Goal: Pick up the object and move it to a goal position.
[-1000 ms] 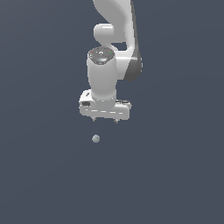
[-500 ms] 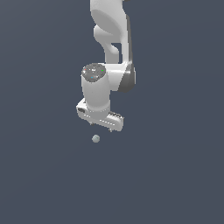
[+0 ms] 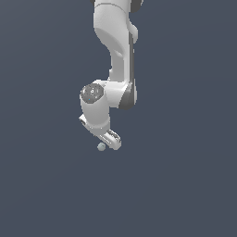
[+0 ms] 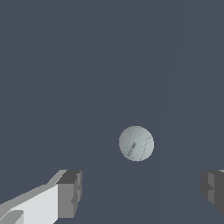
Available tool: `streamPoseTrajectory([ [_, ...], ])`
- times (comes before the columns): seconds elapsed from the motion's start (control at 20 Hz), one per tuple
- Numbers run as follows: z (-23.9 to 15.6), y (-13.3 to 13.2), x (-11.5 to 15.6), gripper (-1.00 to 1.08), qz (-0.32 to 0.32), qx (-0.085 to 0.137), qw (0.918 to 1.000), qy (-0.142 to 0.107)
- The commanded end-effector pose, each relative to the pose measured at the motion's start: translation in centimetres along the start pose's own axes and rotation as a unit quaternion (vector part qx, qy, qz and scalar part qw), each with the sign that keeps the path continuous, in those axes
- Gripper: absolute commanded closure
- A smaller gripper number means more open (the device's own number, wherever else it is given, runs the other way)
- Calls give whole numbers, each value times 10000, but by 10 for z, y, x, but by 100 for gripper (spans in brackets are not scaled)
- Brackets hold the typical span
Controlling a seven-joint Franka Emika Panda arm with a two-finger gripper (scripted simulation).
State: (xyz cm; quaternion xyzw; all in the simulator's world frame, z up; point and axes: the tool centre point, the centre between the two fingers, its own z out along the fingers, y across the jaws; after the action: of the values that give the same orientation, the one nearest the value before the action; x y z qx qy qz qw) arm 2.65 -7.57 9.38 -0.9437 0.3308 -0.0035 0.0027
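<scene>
Pale grey-green ball lying free, white arm's gripper just above it, fingers spread wide

Flat, even simulator lighting filling both views; background showing as uniform dim slate blue, no horizon, no texture. White arm catching soft light from above, upper surfaces glowing bright, undersides grading into grey. No glare spots blooming anywhere. No cast shadow appearing on background under ball. In wrist view ball showing gentle shading, faint dark streaks. Fingers rendering crisp, inner faces sitting in darker grey. No blur, no edge distortion; faint aliasing along arm outline.
</scene>
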Motion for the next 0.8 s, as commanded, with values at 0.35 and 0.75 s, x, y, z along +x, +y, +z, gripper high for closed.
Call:
streamPoseTrajectory([
  [0.35,21,9,8,-92,660,-36,9978,-20],
  [0.75,28,9,8,-92,675,-39,9977,-23],
])
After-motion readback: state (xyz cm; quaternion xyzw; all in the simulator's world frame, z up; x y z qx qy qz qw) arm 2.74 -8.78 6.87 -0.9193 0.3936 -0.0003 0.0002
